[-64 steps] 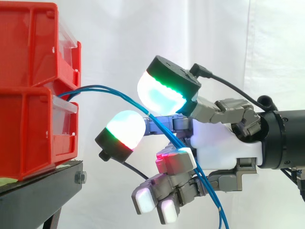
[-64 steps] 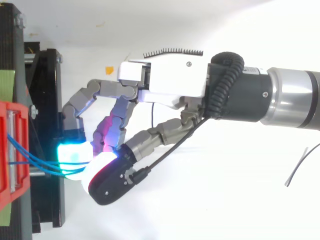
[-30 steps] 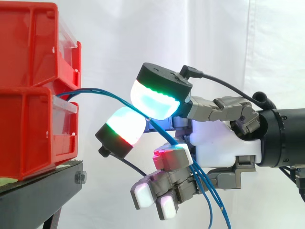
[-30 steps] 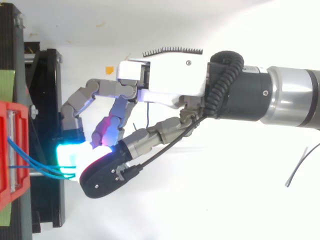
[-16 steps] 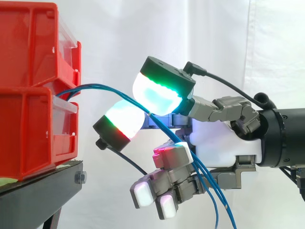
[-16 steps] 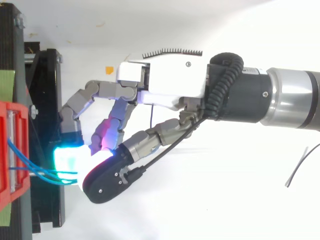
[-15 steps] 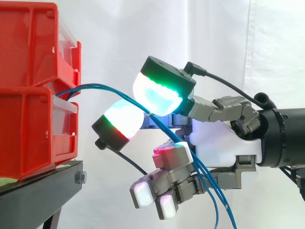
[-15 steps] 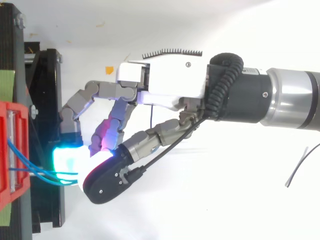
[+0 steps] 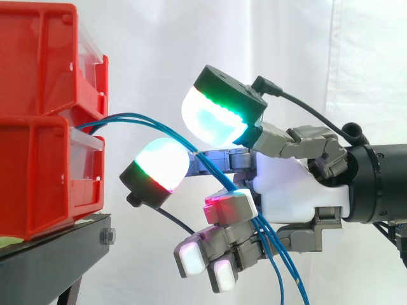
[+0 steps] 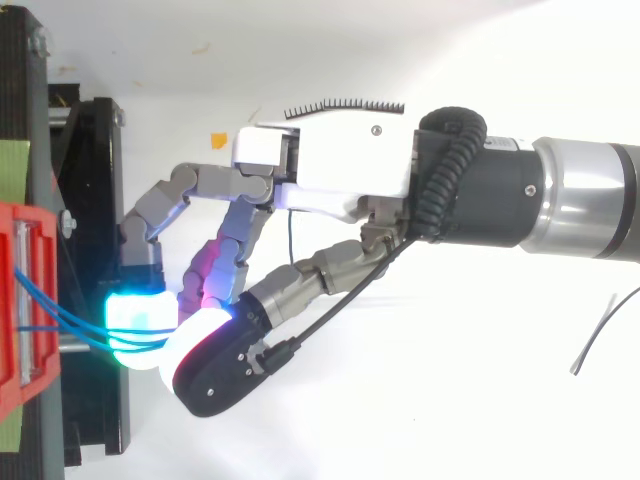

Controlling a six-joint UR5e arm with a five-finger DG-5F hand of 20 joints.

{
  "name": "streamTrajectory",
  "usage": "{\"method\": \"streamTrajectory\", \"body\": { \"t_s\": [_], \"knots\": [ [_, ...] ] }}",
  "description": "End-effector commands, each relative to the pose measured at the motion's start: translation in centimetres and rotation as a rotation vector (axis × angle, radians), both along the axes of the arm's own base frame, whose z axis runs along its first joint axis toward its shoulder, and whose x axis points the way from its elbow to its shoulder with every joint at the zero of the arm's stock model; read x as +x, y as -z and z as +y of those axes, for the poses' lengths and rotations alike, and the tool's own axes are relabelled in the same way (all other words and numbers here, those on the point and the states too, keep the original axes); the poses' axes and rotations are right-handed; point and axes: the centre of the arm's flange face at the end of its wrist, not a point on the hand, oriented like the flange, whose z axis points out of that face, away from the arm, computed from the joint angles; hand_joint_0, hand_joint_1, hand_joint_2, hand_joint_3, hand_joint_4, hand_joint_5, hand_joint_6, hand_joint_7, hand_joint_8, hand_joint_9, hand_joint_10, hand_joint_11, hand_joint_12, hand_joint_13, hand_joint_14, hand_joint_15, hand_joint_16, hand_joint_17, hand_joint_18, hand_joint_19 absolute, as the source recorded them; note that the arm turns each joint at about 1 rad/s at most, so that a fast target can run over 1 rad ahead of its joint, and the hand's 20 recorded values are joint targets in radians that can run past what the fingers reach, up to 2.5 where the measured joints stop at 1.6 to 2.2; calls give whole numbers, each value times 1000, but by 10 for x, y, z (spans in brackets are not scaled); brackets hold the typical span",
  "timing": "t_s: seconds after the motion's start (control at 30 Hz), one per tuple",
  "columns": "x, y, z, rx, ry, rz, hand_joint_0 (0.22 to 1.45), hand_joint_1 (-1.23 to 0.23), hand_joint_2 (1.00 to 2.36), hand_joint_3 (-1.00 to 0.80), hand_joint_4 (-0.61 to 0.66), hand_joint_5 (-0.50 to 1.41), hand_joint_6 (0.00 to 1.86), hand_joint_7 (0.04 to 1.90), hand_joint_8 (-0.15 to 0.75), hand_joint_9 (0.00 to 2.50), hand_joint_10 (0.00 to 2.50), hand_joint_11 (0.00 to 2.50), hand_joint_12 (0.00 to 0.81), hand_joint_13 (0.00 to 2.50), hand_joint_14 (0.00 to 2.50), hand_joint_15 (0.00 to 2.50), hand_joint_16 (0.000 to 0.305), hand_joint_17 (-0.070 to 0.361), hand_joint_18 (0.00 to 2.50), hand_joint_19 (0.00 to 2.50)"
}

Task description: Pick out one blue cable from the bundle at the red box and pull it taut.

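Before the white curtain (image 9: 159, 51) I logged the hand (image 9: 286, 190) with fingers (image 9: 162, 162) parted, blue cables (image 9: 127, 116) from the red box (image 9: 38, 159) slack between them, none singled out.

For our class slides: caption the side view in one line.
Robot hand amid blue cables arching out of stacked red bins on a black stand.

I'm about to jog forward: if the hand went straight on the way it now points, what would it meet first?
Blue cables cross the hand; beyond them it would likely meet the front of the lower red bin first. The top view seems to line them up, though depth is uncertain.
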Motion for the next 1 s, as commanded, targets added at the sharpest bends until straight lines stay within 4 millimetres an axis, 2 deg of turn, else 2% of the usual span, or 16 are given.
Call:
{"method": "streamTrajectory", "body": {
  "t_s": [0.0, 0.1, 0.2, 0.5, 0.6, 0.63, 0.73, 0.83, 0.87, 0.9, 0.97],
  "knots": [
    [0, 0, 0, 0, 0, 3, 520, -654, 1000, -500, -32, -95, 881, 835, 271, 1310, 34, 929, 322, 938, 21, 529, 48, 108, 849, 708],
    [-1, 1, 0, -1, -5, 6, 595, -688, 1000, -489, -71, -93, 872, 888, 259, 1310, 36, 949, 309, 930, 24, 532, 45, 100, 823, 718],
    [-1, 1, 1, 0, -11, 6, 610, -742, 1012, -359, -76, -93, 887, 920, 265, 1311, 38, 953, 308, 933, 24, 538, 44, 100, 826, 720],
    [0, 0, -1, 0, -11, 5, 647, -825, 1020, -232, -62, -91, 914, 939, 276, 1318, 35, 971, 312, 947, 22, 540, 45, 100, 841, 709],
    [0, 0, -1, 0, -12, 5, 693, -864, 1021, -246, -102, -95, 913, 1075, 278, 1315, 36, 972, 312, 948, 22, 536, 44, 100, 850, 699],
    [-1, 1, -1, 0, -14, 6, 713, -868, 1020, -260, -118, -97, 922, 1057, 275, 1314, 36, 978, 313, 949, 22, 535, 44, 100, 848, 699],
    [-1, 1, -2, 0, -15, 6, 762, -861, 1005, -446, -172, -101, 930, 1108, 273, 1317, 37, 980, 306, 951, 22, 535, 44, 98, 854, 686],
    [-1, 1, 0, 0, -20, 5, 748, -877, 1000, -500, -189, -103, 940, 1106, 270, 1332, 39, 979, 303, 956, 22, 532, 43, 97, 872, 676],
    [-1, 1, -1, 0, -23, 6, 721, -872, 1000, -500, -190, -102, 946, 1053, 269, 1337, 37, 978, 301, 959, 22, 535, 43, 97, 872, 675],
    [-1, 1, -1, 0, -23, 6, 664, -857, 1000, -500, -112, -95, 940, 1003, 267, 1342, 37, 977, 300, 963, 23, 539, 43, 97, 868, 692],
    [-1, 0, -2, 3, -23, 4, 596, -819, 1000, -500, -73, -87, 933, 960, 266, 1358, 37, 977, 304, 964, 24, 542, 44, 98, 871, 691]
  ]
}}
